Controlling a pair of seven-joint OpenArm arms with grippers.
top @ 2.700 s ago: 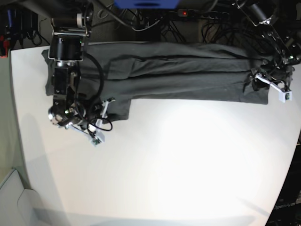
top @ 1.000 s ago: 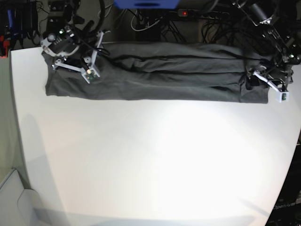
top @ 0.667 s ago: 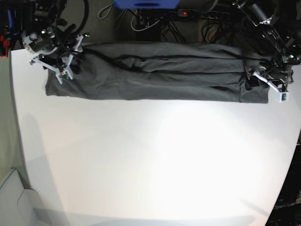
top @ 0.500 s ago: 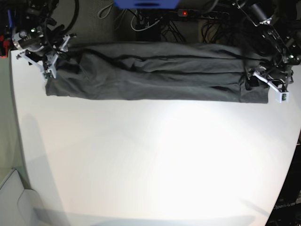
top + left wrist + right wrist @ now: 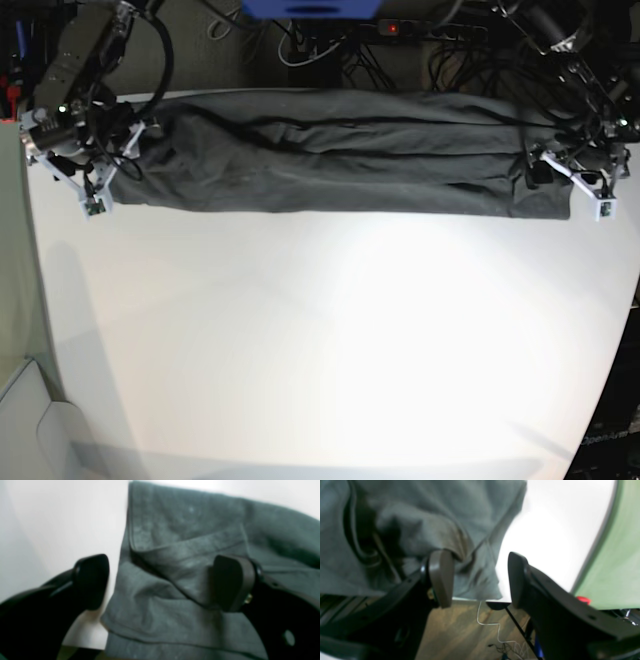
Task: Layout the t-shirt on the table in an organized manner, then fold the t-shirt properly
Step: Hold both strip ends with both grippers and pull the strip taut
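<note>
The dark grey t-shirt (image 5: 340,150) lies as a long folded band along the far side of the white table (image 5: 330,340). At its right end my left gripper (image 5: 162,582) is open, its fingers (image 5: 233,582) straddling the layered corner of the t-shirt (image 5: 185,542); in the base view the left gripper (image 5: 540,172) sits low over that end. My right gripper (image 5: 478,578) is open at the band's left end, with a bunched corner of the t-shirt (image 5: 420,520) between and behind its pads, right at the table's far edge. In the base view the right gripper (image 5: 120,150) hovers there.
Black cables and a power strip (image 5: 420,30) crowd the space behind the table's far edge. A green surface (image 5: 615,555) borders the table beyond the shirt's left end. Floor and a thin white wire (image 5: 492,627) show past the edge under the right gripper.
The sleeve that lay toward the near side is now folded into the band. My right arm has moved away from the shirt's near edge to the far side at its left end. The left arm has barely moved.
</note>
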